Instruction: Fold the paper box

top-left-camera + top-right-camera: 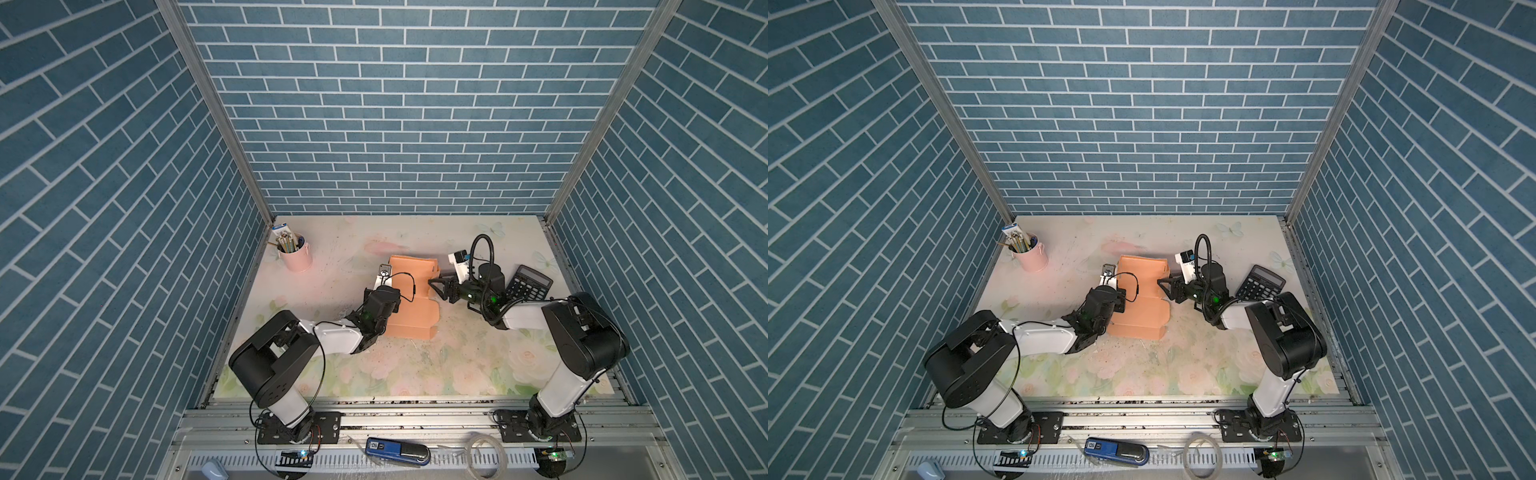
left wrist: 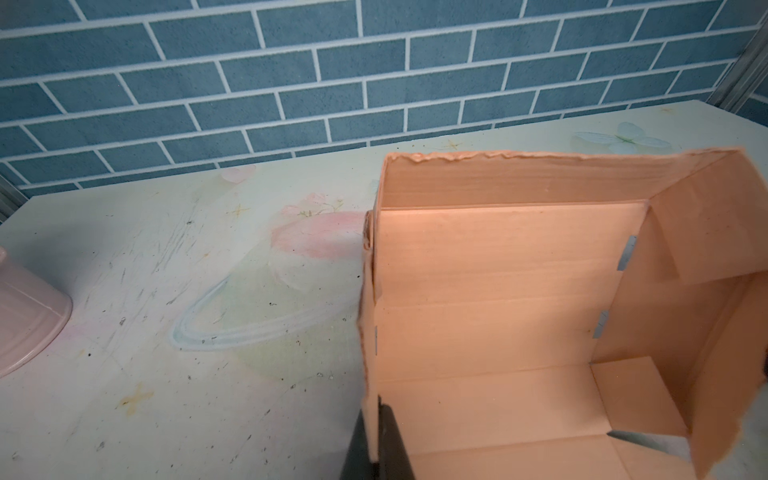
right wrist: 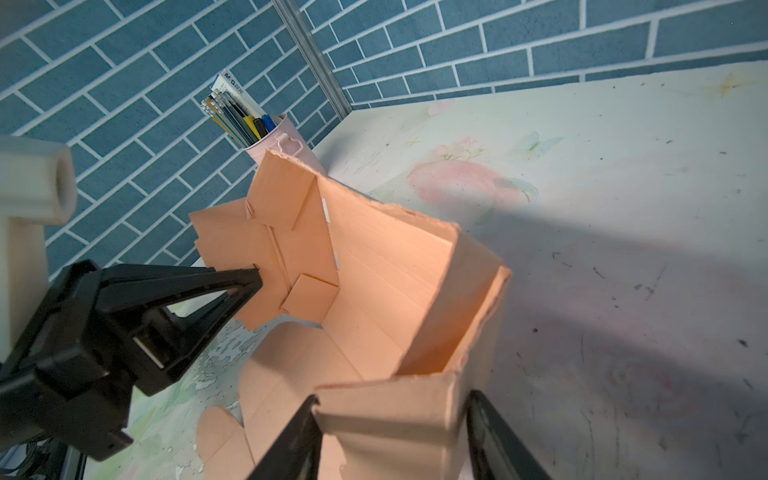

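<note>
one half-folded paper box [image 1: 415,266] is sitting mid-tabletop [image 1: 332,299]. the left end effector [image 2: 378,415], mostly cropped, is pinching its left wall. the right end effector [image 3: 390,415] is straddling the right wall, grip unclear.

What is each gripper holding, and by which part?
Only the left gripper holds the box. The left gripper pinches the side wall nearest it, and the right gripper is still open around the wall on the opposite side.
</note>
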Tool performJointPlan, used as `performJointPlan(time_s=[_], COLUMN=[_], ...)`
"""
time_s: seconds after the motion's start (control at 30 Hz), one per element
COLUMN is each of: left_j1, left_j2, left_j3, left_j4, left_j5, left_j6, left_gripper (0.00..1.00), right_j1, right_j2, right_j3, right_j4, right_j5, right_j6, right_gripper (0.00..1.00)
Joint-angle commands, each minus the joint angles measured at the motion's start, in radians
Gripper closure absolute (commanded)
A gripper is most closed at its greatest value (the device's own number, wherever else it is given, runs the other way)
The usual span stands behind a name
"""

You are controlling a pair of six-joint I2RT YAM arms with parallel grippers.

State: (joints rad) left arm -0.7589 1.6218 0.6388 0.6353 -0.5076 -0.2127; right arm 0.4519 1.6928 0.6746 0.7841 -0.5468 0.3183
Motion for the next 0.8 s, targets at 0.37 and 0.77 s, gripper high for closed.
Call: performJointPlan(time_s=[0.37,0.77], left_j1=[-0.007,-0.007], left_j2=[0.037,0.052], left_j3=[-0.068,-0.062], left_j4=[0.149,0.167], left_j5=[0.038,0.049], left_j6=[0.022,0.032], left_gripper=[1.0,1.0], right_j1=[-0.003,0.064], right_j2=[-0.122,0.025], right_j3=[0.259,0.416], right_j4=[-0.476,-0.637], right_j5=[0.203,0.278], right_j6=[-0.066,-0.096], right_gripper=[0.52,0.63])
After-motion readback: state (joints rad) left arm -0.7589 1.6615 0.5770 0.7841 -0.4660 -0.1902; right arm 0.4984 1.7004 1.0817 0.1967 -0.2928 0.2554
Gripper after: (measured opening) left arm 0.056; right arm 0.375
